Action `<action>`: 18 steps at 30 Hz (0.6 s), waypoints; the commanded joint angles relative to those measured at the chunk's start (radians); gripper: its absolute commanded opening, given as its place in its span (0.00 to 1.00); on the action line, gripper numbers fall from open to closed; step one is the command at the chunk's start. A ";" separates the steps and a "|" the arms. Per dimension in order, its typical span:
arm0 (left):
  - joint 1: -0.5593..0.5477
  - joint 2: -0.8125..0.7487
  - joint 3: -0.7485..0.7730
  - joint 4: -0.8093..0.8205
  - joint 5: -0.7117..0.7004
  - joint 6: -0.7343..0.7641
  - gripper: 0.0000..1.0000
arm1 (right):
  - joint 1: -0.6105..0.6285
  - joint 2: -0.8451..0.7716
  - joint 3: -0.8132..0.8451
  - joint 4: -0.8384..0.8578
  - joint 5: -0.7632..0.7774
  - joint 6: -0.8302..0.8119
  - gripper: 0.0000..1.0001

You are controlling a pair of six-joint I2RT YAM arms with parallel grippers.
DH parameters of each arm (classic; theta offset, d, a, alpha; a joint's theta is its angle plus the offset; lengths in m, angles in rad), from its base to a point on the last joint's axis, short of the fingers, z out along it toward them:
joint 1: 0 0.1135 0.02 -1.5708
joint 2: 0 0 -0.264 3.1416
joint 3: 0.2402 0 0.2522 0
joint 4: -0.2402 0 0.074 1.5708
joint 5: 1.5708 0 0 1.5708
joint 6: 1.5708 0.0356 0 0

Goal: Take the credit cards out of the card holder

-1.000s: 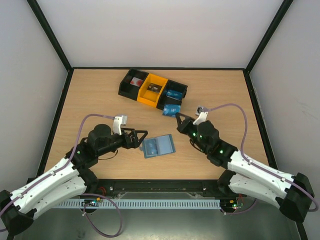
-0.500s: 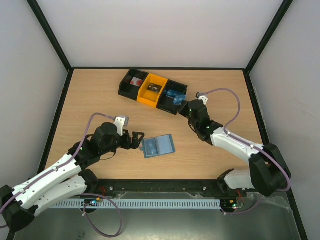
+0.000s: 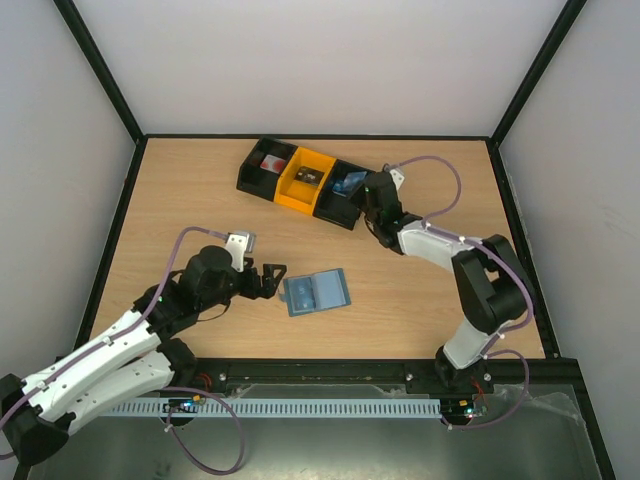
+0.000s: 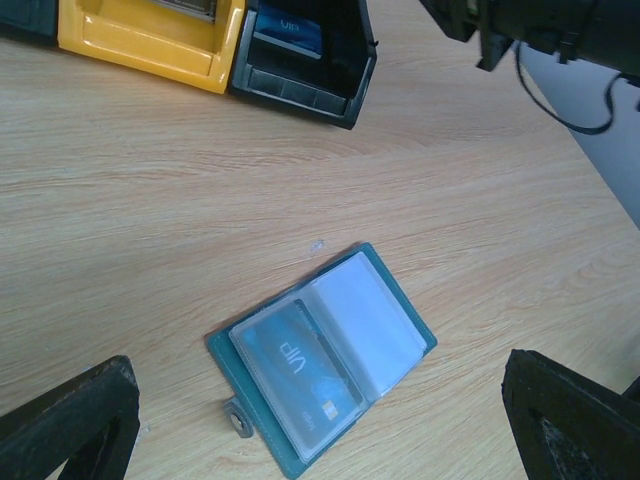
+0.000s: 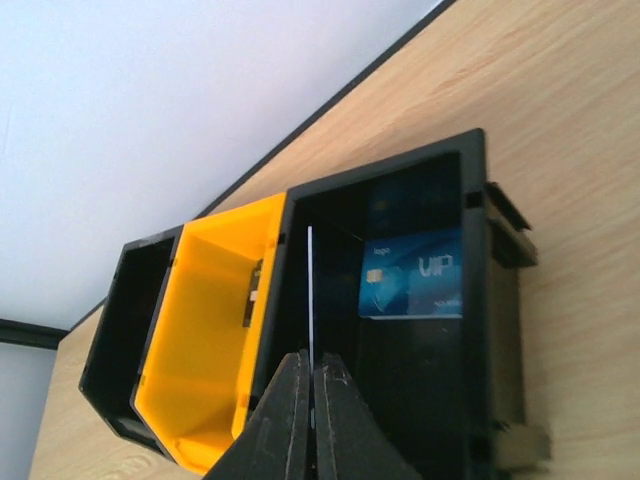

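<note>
The table (image 3: 200,190) is a pale wood-grain board with the grain running across it. Plain white walls close it in on three sides: a back wall (image 3: 320,60), a left wall (image 3: 50,200) and a right wall (image 3: 580,150). Black frame strips (image 3: 102,72) line the corners and the table's edges. Along the near edge lie a black rail (image 3: 320,372) and a white slotted cable duct (image 3: 320,408), with a dull grey surface (image 3: 330,450) below. The light is even and soft, with faint shadows.

Right tool (image 5: 312,362) pinches what seems a card (image 5: 311,290) over black bin (image 5: 477,230).
</note>
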 commanded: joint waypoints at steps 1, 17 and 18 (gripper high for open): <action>0.005 -0.022 0.006 -0.013 -0.007 0.021 1.00 | -0.004 0.092 0.085 0.035 0.001 0.029 0.02; 0.005 -0.042 0.006 -0.010 -0.002 0.030 1.00 | -0.003 0.290 0.220 0.040 0.101 0.094 0.02; 0.005 -0.043 0.007 -0.010 0.002 0.034 1.00 | -0.004 0.299 0.225 0.037 0.105 0.096 0.02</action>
